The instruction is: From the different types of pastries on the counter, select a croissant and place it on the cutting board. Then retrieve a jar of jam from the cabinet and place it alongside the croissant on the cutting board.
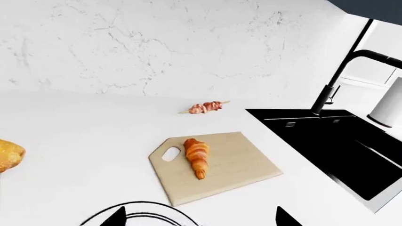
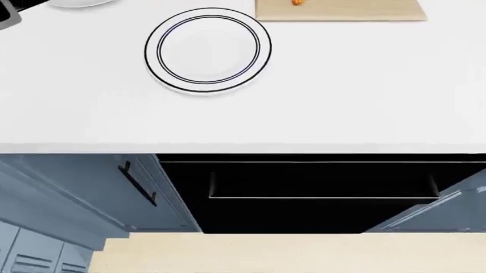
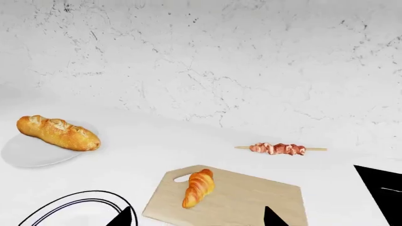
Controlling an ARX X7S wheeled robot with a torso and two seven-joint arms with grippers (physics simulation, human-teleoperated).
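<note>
The croissant (image 1: 197, 157) lies on the tan cutting board (image 1: 242, 162), near its handle hole. Both also show in the right wrist view, croissant (image 3: 199, 187) on the board (image 3: 251, 197). The head view shows only the board's near edge (image 2: 357, 11) and the croissant's tip (image 2: 297, 2). The long loaf (image 3: 58, 133) rests on a white plate (image 3: 28, 155); its end shows in the left wrist view (image 1: 9, 154). My left gripper (image 1: 201, 219) and right gripper (image 3: 197, 219) are both open and empty, above the counter in front of the board. The jam jar is out of view.
A black-ringed white plate (image 2: 207, 50) sits on the white counter (image 2: 304, 108) beside the board. A meat skewer (image 3: 279, 149) lies near the marble back wall. The black sink (image 1: 339, 146) and faucet (image 1: 342, 75) lie beyond the board. Below the counter are a blue cabinet door (image 2: 91, 187) and a black appliance front with a long handle.
</note>
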